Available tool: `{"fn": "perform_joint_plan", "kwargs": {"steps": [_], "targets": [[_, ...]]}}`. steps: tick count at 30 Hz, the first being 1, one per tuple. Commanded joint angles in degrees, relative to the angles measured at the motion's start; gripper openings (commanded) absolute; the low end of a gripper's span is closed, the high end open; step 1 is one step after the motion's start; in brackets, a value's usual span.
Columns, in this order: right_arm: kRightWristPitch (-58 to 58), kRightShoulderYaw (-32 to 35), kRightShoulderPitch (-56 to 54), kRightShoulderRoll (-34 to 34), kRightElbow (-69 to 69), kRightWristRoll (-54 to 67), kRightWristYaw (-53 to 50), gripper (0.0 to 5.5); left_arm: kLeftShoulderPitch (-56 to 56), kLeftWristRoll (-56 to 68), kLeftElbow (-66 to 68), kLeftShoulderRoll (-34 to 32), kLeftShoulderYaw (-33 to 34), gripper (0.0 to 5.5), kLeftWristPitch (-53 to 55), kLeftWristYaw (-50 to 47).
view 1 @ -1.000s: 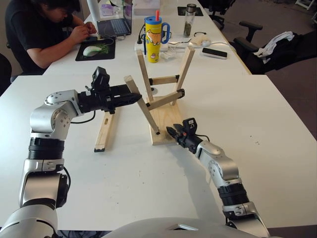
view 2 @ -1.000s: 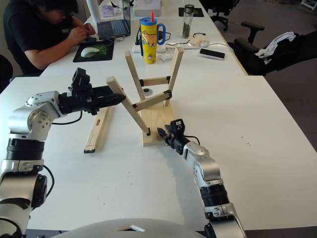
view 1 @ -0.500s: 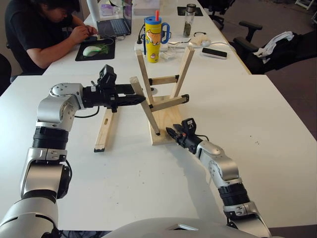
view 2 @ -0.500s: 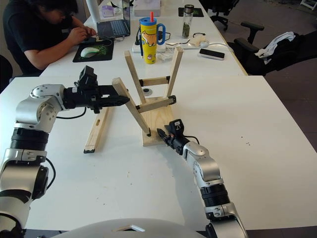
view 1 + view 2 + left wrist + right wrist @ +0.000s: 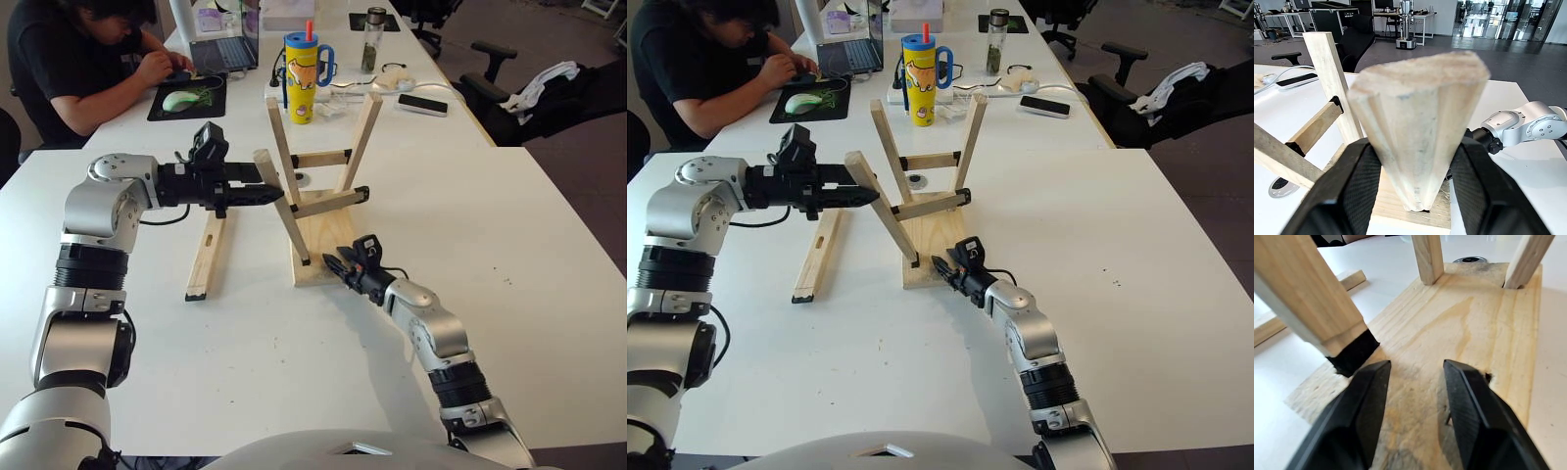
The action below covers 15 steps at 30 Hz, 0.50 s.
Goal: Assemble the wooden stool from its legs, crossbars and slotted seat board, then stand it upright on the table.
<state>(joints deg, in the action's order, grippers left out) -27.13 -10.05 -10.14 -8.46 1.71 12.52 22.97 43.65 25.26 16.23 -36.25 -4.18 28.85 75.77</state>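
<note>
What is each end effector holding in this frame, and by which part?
The left end effector clamps the tilted stool leg near its free upper end. The right end effector is open over the seat board at its near end, gripping nothing.

The left arm (image 5: pixel 98 211) and right arm (image 5: pixel 436 333) wear rounded silver-grey shells, broken by black ribbed bands at the joints. A thin black cable (image 5: pixel 162 217) loops under the left forearm. The left end effector (image 5: pixel 266 192) and right end effector (image 5: pixel 329 264) are matte black (tapered, pointed fingers (image 5: pixel 1361 411)).
</note>
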Motion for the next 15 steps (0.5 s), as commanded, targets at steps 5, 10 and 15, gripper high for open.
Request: {"fn": "perform_joint_plan", "kwargs": {"steps": [5, 10, 15], "targets": [[-2.5, -2.0, 2.3, -0.4, 3.2, -2.0, 0.7, 2.00, -0.7, -3.5, -2.7, -1.9, -4.6, 2.06, -0.4, 2.5], [-2.1, -2.6, 2.0, -0.9, 3.7, -2.7, 0.9, 2.00, 2.8, -6.3, 1.5, -2.3, -7.2, 2.06, -3.2, 4.9], [-1.6, -2.9, 1.9, -0.9, 4.0, -3.3, 1.0, 2.00, 3.6, -7.6, 2.9, -2.2, -8.1, 2.06, -4.1, 6.3]]}}
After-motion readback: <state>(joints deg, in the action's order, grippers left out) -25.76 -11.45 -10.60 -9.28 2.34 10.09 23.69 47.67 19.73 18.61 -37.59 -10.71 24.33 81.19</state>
